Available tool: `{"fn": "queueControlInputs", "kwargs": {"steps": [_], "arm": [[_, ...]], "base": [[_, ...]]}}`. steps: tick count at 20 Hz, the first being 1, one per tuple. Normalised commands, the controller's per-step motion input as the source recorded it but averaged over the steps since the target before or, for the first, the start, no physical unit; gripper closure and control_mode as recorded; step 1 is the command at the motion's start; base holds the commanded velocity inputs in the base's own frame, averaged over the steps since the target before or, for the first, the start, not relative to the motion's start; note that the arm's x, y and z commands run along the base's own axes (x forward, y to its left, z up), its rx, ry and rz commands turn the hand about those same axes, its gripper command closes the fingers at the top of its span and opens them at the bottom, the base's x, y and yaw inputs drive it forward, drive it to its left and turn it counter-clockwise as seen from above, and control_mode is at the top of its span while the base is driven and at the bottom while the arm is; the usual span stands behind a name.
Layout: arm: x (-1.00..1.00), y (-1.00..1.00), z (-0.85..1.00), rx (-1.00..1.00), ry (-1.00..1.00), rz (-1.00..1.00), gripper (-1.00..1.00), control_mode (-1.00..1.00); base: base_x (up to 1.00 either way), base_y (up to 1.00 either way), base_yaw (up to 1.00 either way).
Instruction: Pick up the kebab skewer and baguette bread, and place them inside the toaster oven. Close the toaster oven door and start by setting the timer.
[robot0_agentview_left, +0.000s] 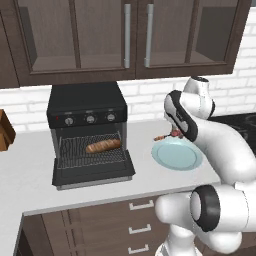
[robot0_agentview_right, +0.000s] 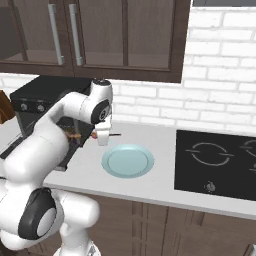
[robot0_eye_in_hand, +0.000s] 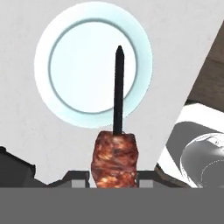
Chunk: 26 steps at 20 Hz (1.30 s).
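My gripper is shut on the kebab skewer, holding it above the counter by one meat chunk. The dark stick juts out over a pale blue plate. From the right base view the gripper hangs just behind that plate, with the skewer tip poking to the right. The baguette bread lies on the wire rack inside the black toaster oven. The toaster oven door is folded down flat, open toward the counter's front.
The plate sits on the white counter right of the oven. A black cooktop lies farther right. Dark wall cabinets hang above. A brown wooden object stands at the far left edge.
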Motion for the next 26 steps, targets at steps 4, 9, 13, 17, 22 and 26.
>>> {"fn": "queueControlInputs", "kwargs": {"steps": [4, 9, 13, 17, 22, 26], "arm": [[-0.29, 0.91, 0.19, 0.00, 0.00, -0.07, 1.00, -1.00], [-0.19, 1.00, 0.13, 0.00, -0.03, -0.09, 1.00, -1.00], [-0.06, 1.00, 0.06, 0.00, -0.02, -0.14, 1.00, -1.00], [0.00, 1.00, 0.00, -0.03, -0.07, -0.16, 1.00, -1.00], [0.00, 0.93, 0.00, -0.02, -0.14, -0.25, 1.00, -1.00], [0.00, 0.61, -0.03, -0.01, -0.18, -0.25, 1.00, -1.00]], "base": [[0.00, 0.00, 0.00], [0.00, 0.00, 0.00], [0.00, 0.00, 0.00], [0.00, 0.00, 0.00], [0.00, 0.00, 0.00], [0.00, 0.00, 0.00]]}}
